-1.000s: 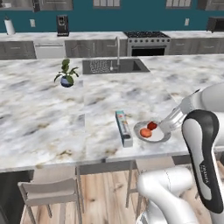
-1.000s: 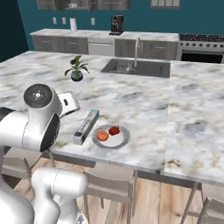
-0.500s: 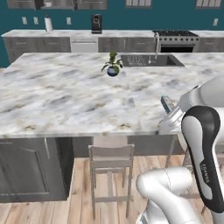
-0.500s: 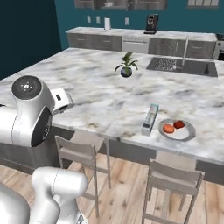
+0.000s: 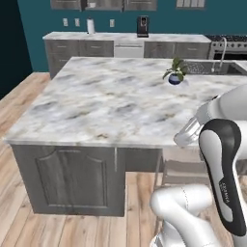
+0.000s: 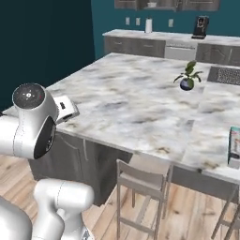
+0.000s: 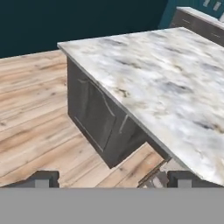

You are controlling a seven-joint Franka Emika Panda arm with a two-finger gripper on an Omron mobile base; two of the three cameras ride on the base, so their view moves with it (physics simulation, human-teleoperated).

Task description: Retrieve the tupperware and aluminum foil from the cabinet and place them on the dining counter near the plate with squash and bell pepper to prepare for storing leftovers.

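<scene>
While the base has swung left along the dining counter [image 5: 106,103], your whole view has slid with it: the plate has dropped off the right side, with the aluminum foil carton still showing at the right edge of the right base view. That reads as a drive away from the foil already set on the marble, probably back toward the cabinet for the tupperware. Your gripper [image 7: 114,179] hangs released and empty, both fingertips [image 7: 41,179] spread wide over the counter's corner and wood floor [image 7: 39,113].

Potted plant [image 6: 187,78] on dining counter [image 6: 136,103], aluminum foil [image 6: 234,146] at its front edge
</scene>
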